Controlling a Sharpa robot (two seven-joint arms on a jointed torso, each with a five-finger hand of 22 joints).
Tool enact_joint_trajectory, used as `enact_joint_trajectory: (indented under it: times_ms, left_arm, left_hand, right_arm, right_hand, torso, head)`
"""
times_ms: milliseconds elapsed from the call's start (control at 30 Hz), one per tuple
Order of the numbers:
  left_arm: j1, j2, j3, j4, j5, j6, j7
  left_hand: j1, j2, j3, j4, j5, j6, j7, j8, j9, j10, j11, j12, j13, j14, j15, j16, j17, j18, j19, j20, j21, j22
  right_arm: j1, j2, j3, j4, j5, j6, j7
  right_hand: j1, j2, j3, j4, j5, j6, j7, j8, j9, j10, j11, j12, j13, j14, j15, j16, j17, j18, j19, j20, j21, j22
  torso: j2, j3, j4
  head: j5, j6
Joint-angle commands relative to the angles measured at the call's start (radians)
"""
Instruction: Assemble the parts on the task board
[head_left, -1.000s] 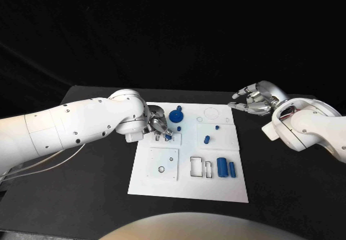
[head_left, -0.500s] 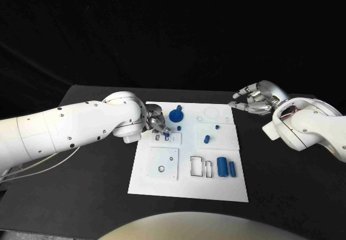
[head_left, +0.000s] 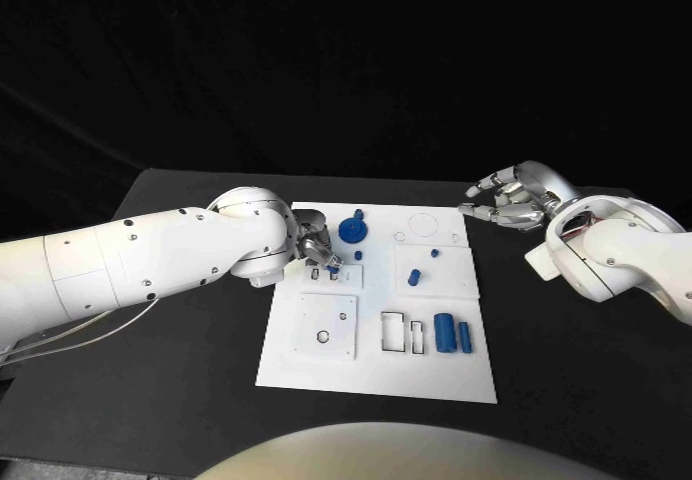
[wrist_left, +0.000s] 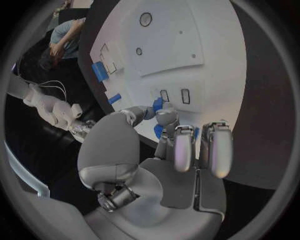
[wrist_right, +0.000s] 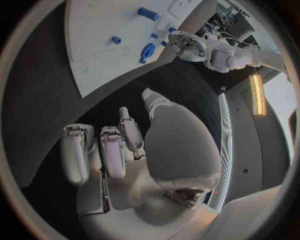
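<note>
The white task board (head_left: 369, 372) lies mid-table. My left hand (head_left: 315, 248) hovers over its upper left part and pinches a small blue part (head_left: 333, 266) between thumb and fingers, just above two small rectangular slots (wrist_left: 175, 95). The left wrist view shows that hand (wrist_left: 181, 150) and the pinched part (wrist_left: 158, 104) close to the board (wrist_left: 212, 75). A round blue part (head_left: 353, 233) stands just beyond the hand. My right hand (head_left: 508, 200) hangs off the board's far right corner, fingers loosely bent and holding nothing; the right wrist view shows this hand (wrist_right: 119, 145) empty.
Two blue blocks (head_left: 451, 334) sit in the board's lower right, beside empty rectangular outlines (head_left: 402, 333). Small blue pegs (head_left: 414, 278) stand mid-board. A square plate with holes (head_left: 329, 327) occupies the lower left. Black table surrounds the board.
My left arm has shifted slightly while its hand stays over the same slots with the blue part. The right hand has not moved.
</note>
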Motion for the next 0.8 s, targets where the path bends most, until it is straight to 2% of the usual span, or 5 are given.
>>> enact_joint_trajectory:
  times_ms: [33,800]
  left_arm:
    - [-0.001,0.006,-0.001,-0.003,-0.018,0.001,0.003]
    - [-0.003,0.012,-0.007,-0.012,-0.019,0.069,-0.013]
  left_hand:
    - [-0.013,0.000,0.189,-0.193,-0.004,0.012,-0.007,0.007,0.001,0.007,-0.001,0.005,0.000,0.099,-0.005,0.006,0.240,-0.010,0.053,-0.007,0.005,0.204]
    - [-0.032,0.000,0.188,-0.195,-0.036,0.017,-0.011,0.026,0.015,0.015,-0.002,-0.002,-0.011,0.100,-0.009,0.011,0.246,-0.010,0.052,-0.010,0.004,0.204]
  right_arm:
    - [-0.001,0.001,0.000,0.000,-0.010,0.007,0.003]
    - [-0.003,0.001,0.000,-0.002,-0.010,0.008,0.003]
  right_hand:
    - [-0.010,0.002,0.005,0.000,0.007,0.005,-0.002,0.007,0.001,-0.005,-0.003,-0.005,-0.001,0.101,0.002,0.000,0.252,0.007,0.033,0.004,-0.005,0.200]
    - [-0.011,0.002,0.006,-0.001,0.009,0.006,-0.002,0.008,0.001,-0.005,-0.003,-0.004,0.000,0.101,0.002,0.000,0.252,0.007,0.033,0.003,-0.005,0.200]
  torso:
    - [0.000,-0.0001,0.0004]
    - [-0.001,0.0005,0.0001]
  head:
    - [0.001,-0.002]
    - [0.000,-0.010]
